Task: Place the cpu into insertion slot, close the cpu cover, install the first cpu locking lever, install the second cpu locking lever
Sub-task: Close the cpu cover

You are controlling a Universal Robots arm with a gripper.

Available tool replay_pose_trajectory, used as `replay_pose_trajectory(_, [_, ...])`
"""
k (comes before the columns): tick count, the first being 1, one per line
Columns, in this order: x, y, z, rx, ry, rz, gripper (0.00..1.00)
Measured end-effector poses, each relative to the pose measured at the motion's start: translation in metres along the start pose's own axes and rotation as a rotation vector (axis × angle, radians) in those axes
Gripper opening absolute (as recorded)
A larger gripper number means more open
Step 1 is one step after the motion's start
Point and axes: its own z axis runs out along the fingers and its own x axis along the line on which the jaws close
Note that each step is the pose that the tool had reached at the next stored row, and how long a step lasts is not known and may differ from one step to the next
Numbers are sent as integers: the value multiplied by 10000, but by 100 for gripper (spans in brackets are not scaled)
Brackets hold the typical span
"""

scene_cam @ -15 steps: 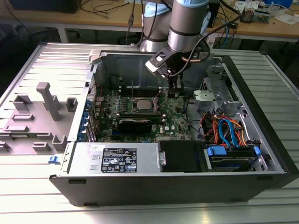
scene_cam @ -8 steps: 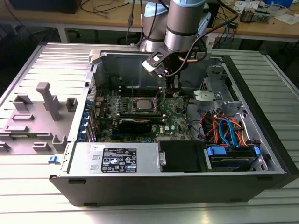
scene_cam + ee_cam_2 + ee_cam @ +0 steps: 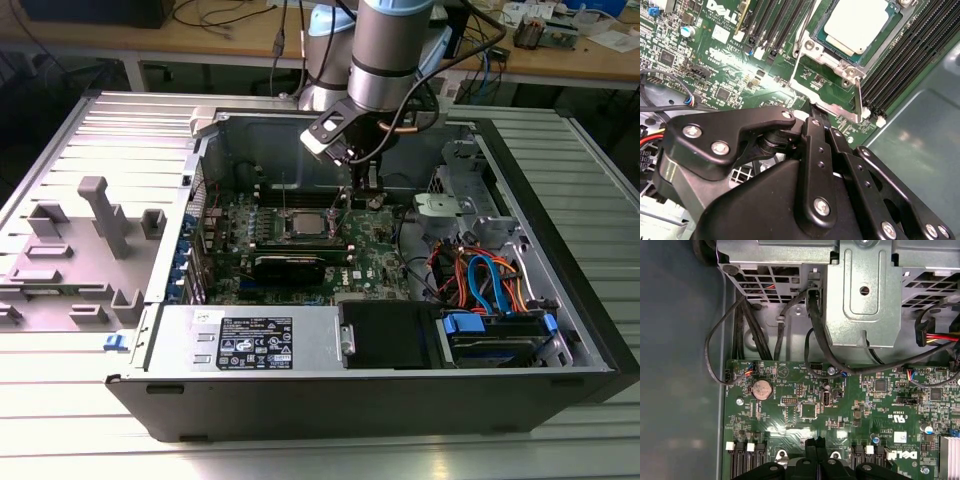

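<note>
Gripper (image 3: 816, 120), jaws pressed together; locking lever (image 3: 859, 100) just beside jaws looks thin, stiff, springy, best caught nr its tip.

A robotics workshop: an opened computer case (image 3: 300, 400) sits on a slatted metal table (image 3: 320, 460), a robot arm (image 3: 390, 50) above it, cable-strewn wooden benches (image 3: 230, 38) behind.

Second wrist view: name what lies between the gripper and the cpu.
In the second wrist view, the metal edge of the cpu cover, a thin lever rod and a strip of green motherboard lie between the gripper and the cpu.
</note>
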Motion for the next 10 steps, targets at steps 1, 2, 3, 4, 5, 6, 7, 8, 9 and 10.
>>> replay_pose_trajectory(1, [0,-2,0,0,0,1,11])
replay_pose_trajectory(2, [0,-2,0,0,0,1,11])
replay_pose_trajectory(3, [0,-3,0,0,0,1,11])
replay_pose_trajectory(4, [0,-4,0,0,0,1,11])
replay_pose_trajectory(5, [0,-6,0,-1,0,2,11])
replay_pose_trajectory(6, [0,-13,0,0,0,3,11])
replay_pose_trajectory(7, [1,-19,0,0,0,2,11])
replay_pose_trajectory(8, [1,-23,0,0,0,1,11])
replay_pose_trajectory(9, [1,-30,0,0,1,1,11])
replay_pose_trajectory(10, [1,-35,0,0,0,1,11])
